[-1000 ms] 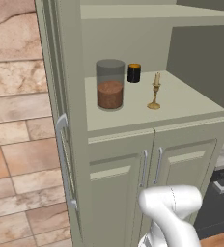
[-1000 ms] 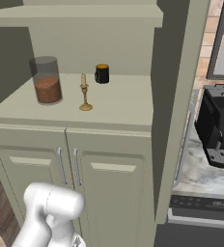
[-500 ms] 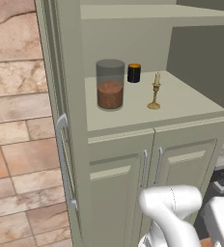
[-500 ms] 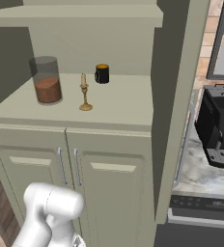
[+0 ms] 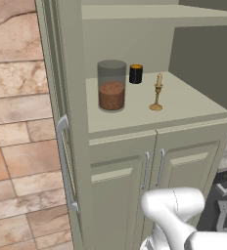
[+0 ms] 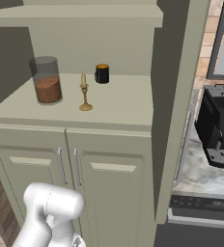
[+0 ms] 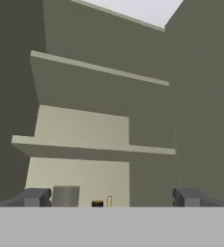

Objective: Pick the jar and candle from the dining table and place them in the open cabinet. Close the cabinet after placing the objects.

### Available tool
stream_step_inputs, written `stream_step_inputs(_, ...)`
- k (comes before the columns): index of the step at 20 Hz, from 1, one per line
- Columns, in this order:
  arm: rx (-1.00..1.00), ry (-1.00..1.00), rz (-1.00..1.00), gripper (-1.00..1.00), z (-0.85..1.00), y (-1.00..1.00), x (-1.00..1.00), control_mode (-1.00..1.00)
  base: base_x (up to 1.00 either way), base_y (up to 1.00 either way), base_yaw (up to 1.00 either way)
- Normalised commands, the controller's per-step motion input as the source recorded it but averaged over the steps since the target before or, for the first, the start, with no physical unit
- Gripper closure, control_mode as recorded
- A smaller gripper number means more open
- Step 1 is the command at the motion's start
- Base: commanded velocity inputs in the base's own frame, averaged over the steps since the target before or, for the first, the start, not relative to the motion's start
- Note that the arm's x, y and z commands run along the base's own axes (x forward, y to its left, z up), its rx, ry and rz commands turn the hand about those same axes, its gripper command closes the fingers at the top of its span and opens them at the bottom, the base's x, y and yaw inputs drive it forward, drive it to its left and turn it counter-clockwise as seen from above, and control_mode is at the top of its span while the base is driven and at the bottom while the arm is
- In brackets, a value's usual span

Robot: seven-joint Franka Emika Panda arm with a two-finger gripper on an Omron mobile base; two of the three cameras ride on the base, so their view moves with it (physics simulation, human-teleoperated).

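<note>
The jar [image 5: 111, 87] [image 6: 47, 80], clear glass with brown powder, stands upright on the cabinet's inner shelf [image 5: 184, 105] [image 6: 123, 103]. The small gold candle [image 5: 157, 93] [image 6: 85, 92] stands upright beside it, apart from it. In the hand view, the jar's top [image 7: 65, 196] and the candle's tip [image 7: 109, 201] peek up at the bottom edge. My gripper [image 7: 112, 198] is open with nothing between its fingers, set back from the shelf and facing into the cabinet. The dining table is out of view.
A short black cylinder with an orange top [image 5: 135, 73] [image 6: 102, 74] sits behind the candle. The cabinet's open doors [image 5: 61, 122] [image 6: 174, 111] flank the shelf, and two shut doors [image 6: 65, 169] lie below. At the right a black coffee machine [image 6: 220, 125] stands on a marbled counter [image 6: 201, 169].
Another white part of the arm has come into the lower right corner of the left base view. The jar, candle and black cylinder have not moved.
</note>
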Motion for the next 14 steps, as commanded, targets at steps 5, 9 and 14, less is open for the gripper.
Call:
stream_step_inputs(5, -0.01, 0.00, 0.00, -1.00, -0.13, 0.22, 0.00, -1.00, 0.00, 0.00, 0.00)
stream_step_inputs(9, 0.00, 0.00, 0.00, -1.00, -0.14, 0.29, 0.00, -1.00, 0.00, 0.00, 0.00)
stream_step_inputs(14, -0.01, 0.00, 0.00, -1.00, -0.17, 0.33, 0.00, -1.00, 0.00, 0.00, 0.00)
